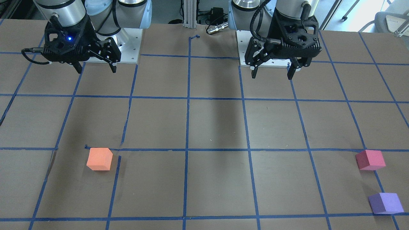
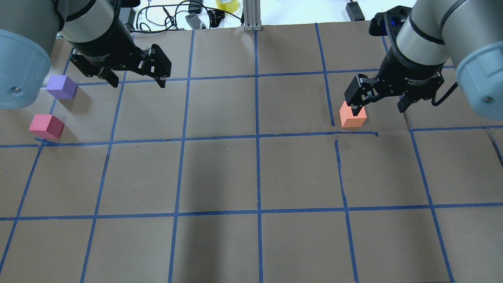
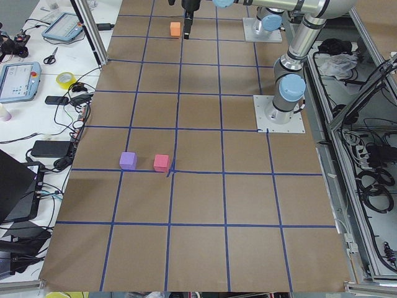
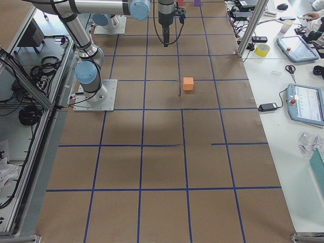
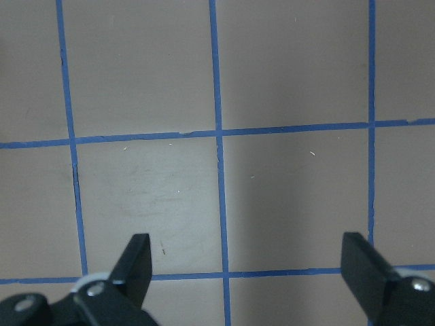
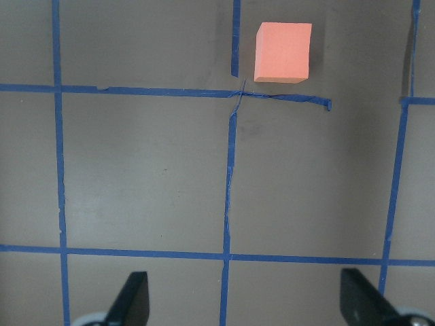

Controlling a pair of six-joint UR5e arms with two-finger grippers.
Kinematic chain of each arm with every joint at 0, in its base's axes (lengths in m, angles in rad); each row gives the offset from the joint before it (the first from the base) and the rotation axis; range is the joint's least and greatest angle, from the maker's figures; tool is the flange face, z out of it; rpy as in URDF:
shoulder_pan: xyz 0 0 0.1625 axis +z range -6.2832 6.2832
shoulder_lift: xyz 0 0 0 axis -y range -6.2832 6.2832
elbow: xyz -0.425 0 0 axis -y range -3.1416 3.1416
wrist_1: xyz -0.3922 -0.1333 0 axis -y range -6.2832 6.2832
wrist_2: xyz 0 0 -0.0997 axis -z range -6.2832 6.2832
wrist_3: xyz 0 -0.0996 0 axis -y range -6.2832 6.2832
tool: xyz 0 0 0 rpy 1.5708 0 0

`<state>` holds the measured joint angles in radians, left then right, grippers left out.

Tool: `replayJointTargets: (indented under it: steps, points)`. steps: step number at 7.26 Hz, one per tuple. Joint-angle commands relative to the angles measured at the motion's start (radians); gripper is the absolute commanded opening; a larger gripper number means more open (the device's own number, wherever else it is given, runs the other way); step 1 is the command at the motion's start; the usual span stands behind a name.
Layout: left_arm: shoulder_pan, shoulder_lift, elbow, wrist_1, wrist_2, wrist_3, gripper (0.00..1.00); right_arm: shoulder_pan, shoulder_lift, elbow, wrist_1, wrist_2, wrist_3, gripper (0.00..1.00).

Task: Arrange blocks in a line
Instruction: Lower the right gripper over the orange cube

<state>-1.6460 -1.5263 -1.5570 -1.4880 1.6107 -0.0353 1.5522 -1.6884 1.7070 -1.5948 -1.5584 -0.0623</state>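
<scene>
The orange block (image 1: 99,158) (image 2: 353,116) lies on the table on my right side. It shows small and far below in the right wrist view (image 6: 283,51). The pinkish red block (image 1: 370,159) (image 2: 46,126) and the purple block (image 1: 385,203) (image 2: 61,87) lie close together near the table's left edge. My right gripper (image 1: 96,68) (image 2: 379,108) is open and empty, held high, on the base side of the orange block. My left gripper (image 1: 271,75) (image 2: 135,82) is open and empty, held high, to the right of the purple block. The left wrist view shows only bare table between the fingers (image 5: 139,261).
Brown paper with a blue tape grid (image 2: 257,137) covers the table. The two arm base plates (image 1: 127,44) (image 1: 255,60) sit at the robot's edge. An aluminium post (image 2: 251,15), cables and a tape roll (image 2: 227,4) stand past the far edge.
</scene>
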Motion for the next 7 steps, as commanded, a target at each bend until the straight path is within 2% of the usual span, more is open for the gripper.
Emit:
replayJointTargets:
  steps: [1, 7]
  points:
    - [0.000, 0.000, 0.000, 0.000, 0.000, 0.000, 1.00, -0.001, 0.001, 0.000, 0.025, -0.011, -0.001, 1.00]
    - [-0.002, 0.000, -0.005, 0.002, 0.000, 0.000, 1.00, -0.001, -0.025, -0.004, 0.026, -0.009, -0.001, 1.00]
